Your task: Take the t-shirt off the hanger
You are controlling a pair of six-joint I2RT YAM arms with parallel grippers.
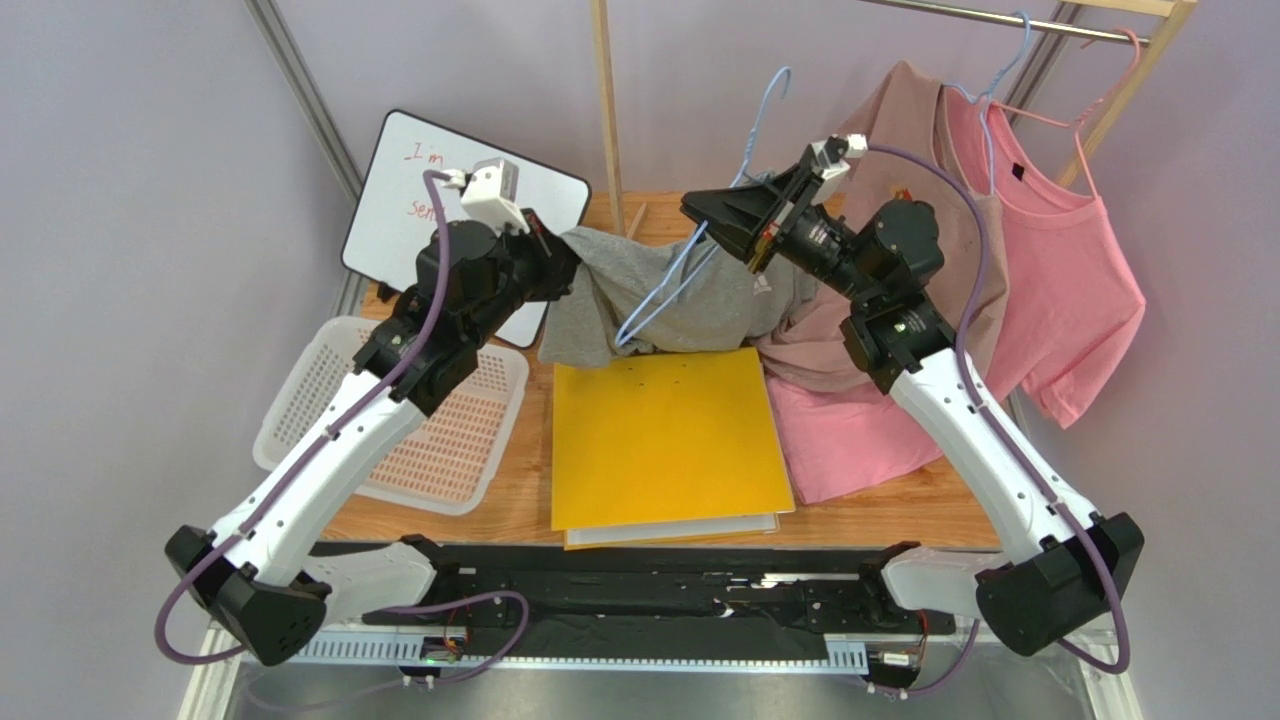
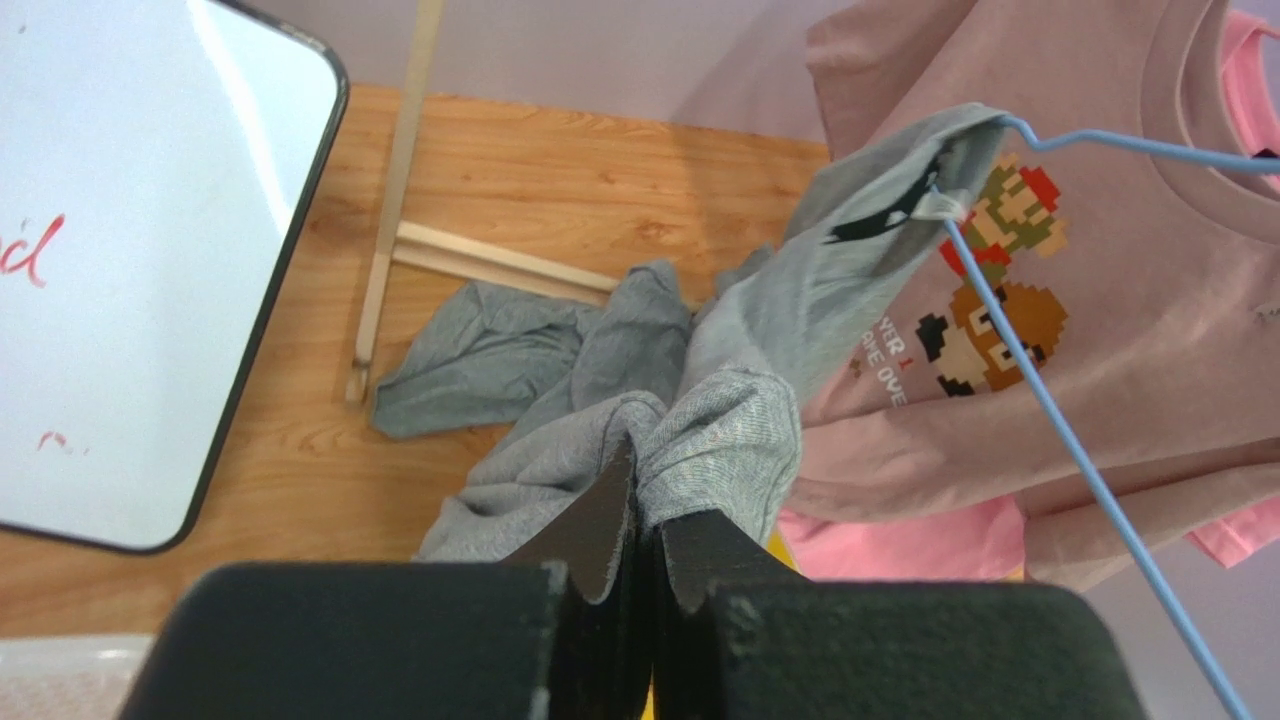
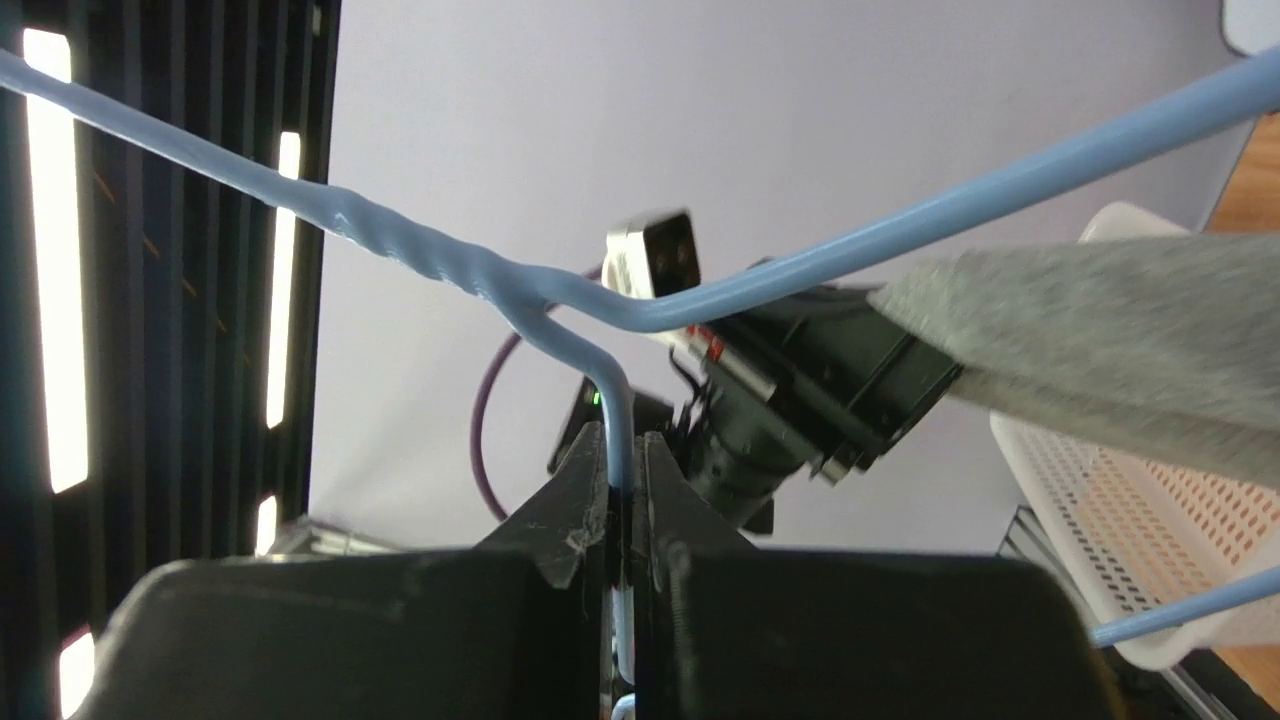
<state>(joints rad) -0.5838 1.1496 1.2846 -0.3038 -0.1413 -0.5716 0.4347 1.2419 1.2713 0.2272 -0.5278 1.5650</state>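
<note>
The grey t-shirt (image 1: 706, 300) hangs just past the far edge of the yellow folder (image 1: 669, 435), stretched between the two arms and partly bunched on the table (image 1: 902, 503) there. It is not yet free. In the left wrist view one fold is draped over the corner of the blue hanger (image 2: 1065, 420), while the rest sags down to the wood behind.

The left gripper (image 2: 639, 465) is above the folder's far left corner. Its fingers are pinched fully together on a thick wad of grey cloth, which bulges out on both sides of the tips.

The right gripper (image 3: 624, 450) is held high above the folder's far right corner and points left. Its fingers are closed tight on the hanger's wire just below the twisted neck, with the wire running straight down between them. The hanger tilts, with its hook up beyond the folder and its lower end dipping towards the folder's far edge.

Right of the folder, a mauve shirt (image 2: 1142, 300) with a pixel print and a pink shirt (image 1: 1067, 285) hang from a rail (image 1: 992, 18), and their hems fall onto the table. Left of the folder is a white basket (image 1: 451, 435). A whiteboard (image 1: 413, 188) lies beyond the basket.
</note>
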